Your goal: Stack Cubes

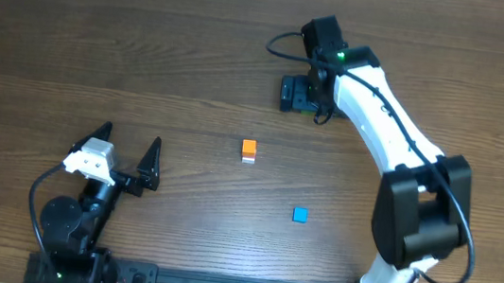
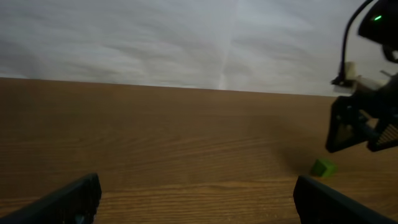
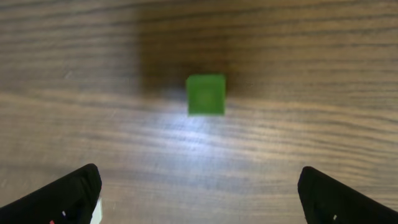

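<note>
Cube, green: green cube (image 3: pixel 206 94) on bare table (image 1: pixel 75 26), far side, well apart from the others; R gripper (image 3: pixel 198 171) hangs over it, jaws wide, holding nothing, prob. lined up for a pick. L gripper (image 1: pixel 131 135) near its base, jaws wide, empty; likely parked clear. orange cube (image 1: pixel 248 147) touching white cube (image 1: pixel 248 159) mid-table, looks stacked; blue cube (image 1: pixel 300 215) loose nearby. Top view gives the layout but R gripper covers green; both wrist views show it.

A: The brown wooden table (image 1: pixel 149 44) looks smooth, with fine grain and a soft shine where light falls.
B: Yes. The small green plastic cube (image 3: pixel 206 94) seems matt. The white shell of the right arm (image 1: pixel 378 118) is glossy plastic, I think.
</note>
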Action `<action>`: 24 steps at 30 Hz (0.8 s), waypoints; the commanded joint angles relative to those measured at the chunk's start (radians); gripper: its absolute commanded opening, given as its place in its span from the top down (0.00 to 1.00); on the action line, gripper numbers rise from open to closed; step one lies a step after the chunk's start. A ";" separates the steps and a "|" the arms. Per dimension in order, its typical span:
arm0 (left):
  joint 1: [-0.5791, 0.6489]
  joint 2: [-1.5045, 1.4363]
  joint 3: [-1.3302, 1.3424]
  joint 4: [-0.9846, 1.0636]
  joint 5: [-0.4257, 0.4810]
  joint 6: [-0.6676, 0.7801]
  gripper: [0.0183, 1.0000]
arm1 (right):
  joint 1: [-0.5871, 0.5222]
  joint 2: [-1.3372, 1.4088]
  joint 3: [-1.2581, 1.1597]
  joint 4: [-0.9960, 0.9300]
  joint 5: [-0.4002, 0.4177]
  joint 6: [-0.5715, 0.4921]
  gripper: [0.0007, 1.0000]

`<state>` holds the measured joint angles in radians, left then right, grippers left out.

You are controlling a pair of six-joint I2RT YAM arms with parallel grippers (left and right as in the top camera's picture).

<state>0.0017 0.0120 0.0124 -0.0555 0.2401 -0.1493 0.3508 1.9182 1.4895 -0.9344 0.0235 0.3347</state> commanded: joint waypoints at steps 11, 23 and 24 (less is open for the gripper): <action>-0.004 -0.004 -0.006 0.002 0.013 0.015 0.00 | -0.013 0.211 0.080 0.077 0.064 0.005 0.02; -0.004 -0.004 -0.006 0.002 0.013 0.015 0.00 | -0.018 0.214 0.076 0.093 0.048 -0.105 0.28; -0.004 -0.004 -0.006 0.002 0.013 0.015 0.00 | -0.018 0.214 0.069 0.093 0.048 -0.104 0.32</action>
<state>0.0017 0.0120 0.0124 -0.0559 0.2401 -0.1493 0.3363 2.1181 1.5471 -0.8383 0.0669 0.2413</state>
